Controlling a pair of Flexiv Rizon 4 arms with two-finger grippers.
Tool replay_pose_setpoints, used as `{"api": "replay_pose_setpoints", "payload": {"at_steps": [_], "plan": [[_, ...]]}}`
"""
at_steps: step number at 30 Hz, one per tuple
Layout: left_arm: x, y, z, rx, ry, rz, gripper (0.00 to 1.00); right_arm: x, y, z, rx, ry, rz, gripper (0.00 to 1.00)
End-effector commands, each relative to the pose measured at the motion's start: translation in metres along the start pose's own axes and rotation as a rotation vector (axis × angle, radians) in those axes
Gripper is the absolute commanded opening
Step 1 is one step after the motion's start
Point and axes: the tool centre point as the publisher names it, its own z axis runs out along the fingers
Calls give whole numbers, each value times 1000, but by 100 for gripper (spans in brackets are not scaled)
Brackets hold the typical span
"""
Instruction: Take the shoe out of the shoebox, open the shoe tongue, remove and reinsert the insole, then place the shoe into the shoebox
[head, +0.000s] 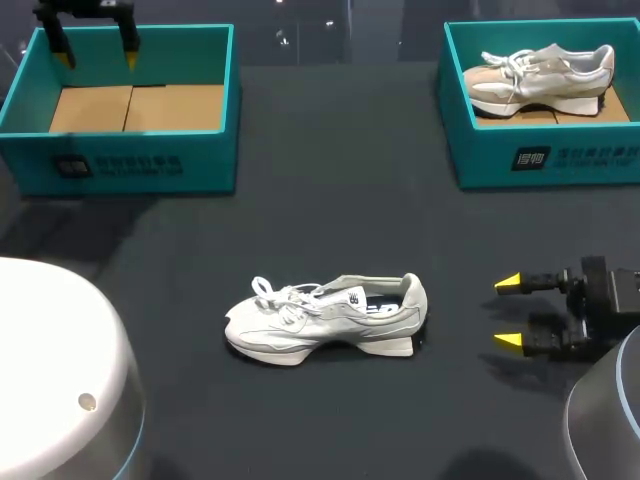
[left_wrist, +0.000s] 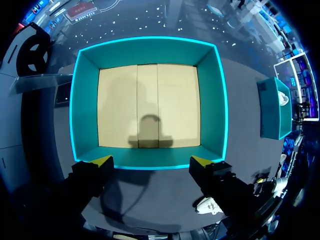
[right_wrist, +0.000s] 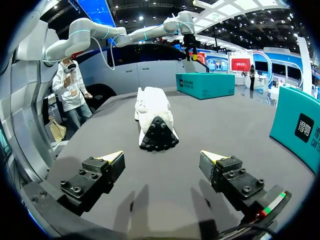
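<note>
At the middle of the dark matte desk (head: 330, 200) you have the white shoe (head: 325, 318), out of any box. Its heel faces your right end effector (head: 508, 312), which sits near it, spread wide and holding nothing. Well beyond the shoe's toe, your left end effector (head: 97, 60) hangs wide apart over the empty teal shoebox (head: 120, 165). Beyond the heel, a second teal box (head: 540, 160) holds another shoe (head: 540, 78).

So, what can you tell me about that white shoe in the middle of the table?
The shoe is a white, laced trainer with a dark lining showing in its opening. It stands upright on its sole on the dark table, heel toward the open right gripper, which is apart from it. Only the table touches it.
</note>
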Motion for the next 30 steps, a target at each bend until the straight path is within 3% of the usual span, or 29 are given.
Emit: {"api": "replay_pose_setpoints", "payload": {"at_steps": [1,20,30], "plan": [[0,0,0,0,0,0,100,-3,-1,12,-2,2,5,100],[0,0,0,0,0,0,100,-8,6,52,-39,26,-27,100],[0,0,0,0,0,0,100,1,8,71,-39,42,-28,100]]}}
